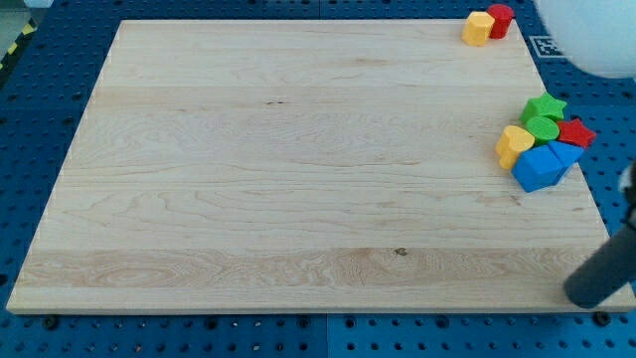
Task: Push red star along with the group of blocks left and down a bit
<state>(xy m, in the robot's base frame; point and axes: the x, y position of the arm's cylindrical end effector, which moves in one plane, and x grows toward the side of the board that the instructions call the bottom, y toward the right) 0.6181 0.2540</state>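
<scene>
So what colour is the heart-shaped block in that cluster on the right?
Yellow: the heart sits at the cluster's left edge, seen in the one camera view.

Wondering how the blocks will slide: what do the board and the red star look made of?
The board looks like pale, smooth wood: grain lines and a small knot show. The red star seems painted wood or plastic; its even, slightly glossy colour leaves that open. My tip sits below it.

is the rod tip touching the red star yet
Apart. The camera view shows my tip at the board's lower right corner, with bare wood and the blue blocks between it and the red star.
</scene>
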